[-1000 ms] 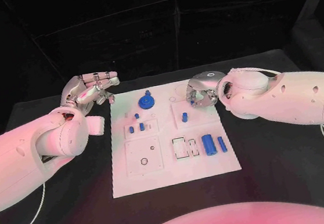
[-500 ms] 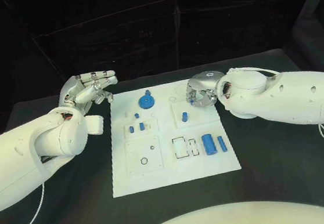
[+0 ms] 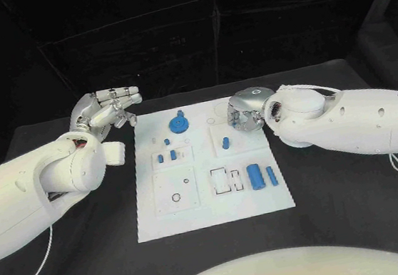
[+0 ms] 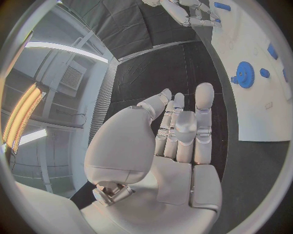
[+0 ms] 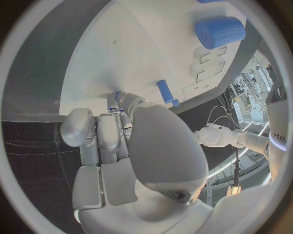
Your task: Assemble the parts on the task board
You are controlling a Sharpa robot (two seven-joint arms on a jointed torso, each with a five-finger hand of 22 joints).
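Note:
The white task board (image 3: 215,207) lies mid-table. On it are a blue gear (image 3: 180,124), two short pegs (image 3: 167,157), another peg (image 3: 226,143), a thick blue cylinder (image 3: 256,176) and a slim one (image 3: 272,175). My right hand (image 3: 243,109) hovers over the board's far right part with fingers curled; in the right wrist view its fingertips (image 5: 125,105) pinch what looks like a small blue part (image 5: 117,96) just above the board (image 5: 140,53), near a peg (image 5: 165,91) and the thick cylinder (image 5: 219,31). My left hand (image 3: 106,110) is raised off the board's far left corner, holding nothing; its fingers (image 4: 183,126) are extended.
A small dark ring (image 3: 176,198) sits in the board's near left panel, and empty slots (image 3: 227,179) lie beside the thick cylinder. Black table (image 3: 354,189) surrounds the board on all sides. The left wrist view shows the gear (image 4: 245,81) and my right hand (image 4: 189,12) beyond it.
My right hand has hardly moved over the board, fingers still curled. The left hand has hardly moved.

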